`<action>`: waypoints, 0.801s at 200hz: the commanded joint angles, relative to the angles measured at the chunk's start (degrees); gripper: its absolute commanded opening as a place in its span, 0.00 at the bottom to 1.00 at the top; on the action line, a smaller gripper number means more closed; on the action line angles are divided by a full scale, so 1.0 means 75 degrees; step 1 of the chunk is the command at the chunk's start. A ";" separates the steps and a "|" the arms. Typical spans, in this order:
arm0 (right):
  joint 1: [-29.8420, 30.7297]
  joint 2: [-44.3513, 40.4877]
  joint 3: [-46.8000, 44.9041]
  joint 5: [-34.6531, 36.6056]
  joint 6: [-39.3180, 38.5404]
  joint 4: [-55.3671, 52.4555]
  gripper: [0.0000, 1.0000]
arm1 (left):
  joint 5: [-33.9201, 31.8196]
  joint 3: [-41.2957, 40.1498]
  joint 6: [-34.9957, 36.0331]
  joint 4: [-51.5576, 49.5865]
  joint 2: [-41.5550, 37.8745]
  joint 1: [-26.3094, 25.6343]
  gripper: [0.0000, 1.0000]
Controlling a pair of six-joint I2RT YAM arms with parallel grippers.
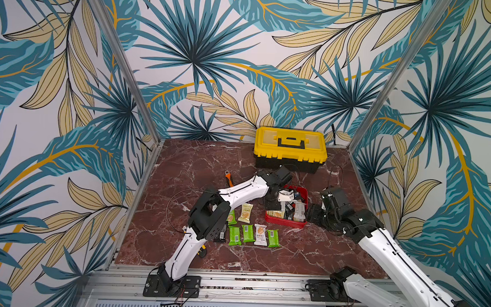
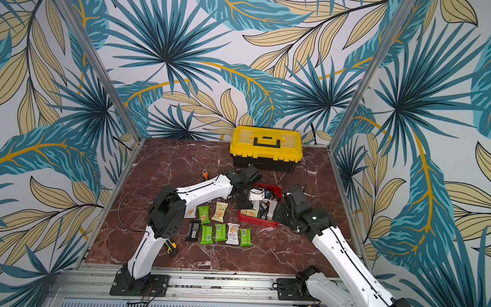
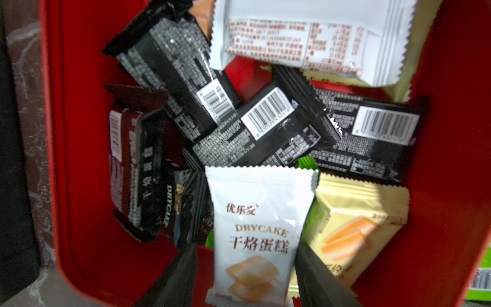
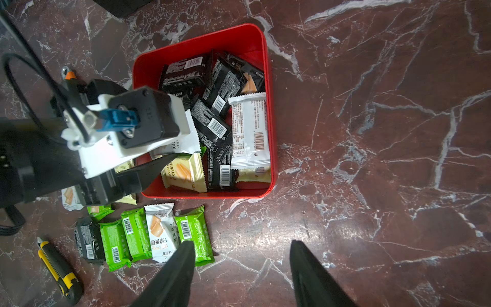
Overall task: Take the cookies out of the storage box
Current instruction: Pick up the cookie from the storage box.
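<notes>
1 white cookie packet [image 3: 255,202] lies between jaws of the left gripper [image 3: 246,244] inside the storage box [image 3: 79,159], grip uncertain; right gripper [image 4: 241,242] spread, empty, near it. Pickup step, I judge; next: pinch firmly, lift out.

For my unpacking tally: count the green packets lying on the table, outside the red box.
4. Three green packets lie in the near row; a fourth lies just behind them. The left arm could hide more.
</notes>
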 commanded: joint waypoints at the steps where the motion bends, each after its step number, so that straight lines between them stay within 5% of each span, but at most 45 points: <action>1: -0.0030 -0.0106 -0.0155 -0.0066 -0.0026 -0.0198 0.62 | 0.0064 0.0405 -0.0003 -0.0098 0.0156 -0.0019 0.63; 160: -0.0035 -0.0165 -0.0121 -0.0027 0.0005 -0.0204 0.62 | 0.0233 0.0955 -0.0072 -0.0778 0.0304 -0.0028 0.45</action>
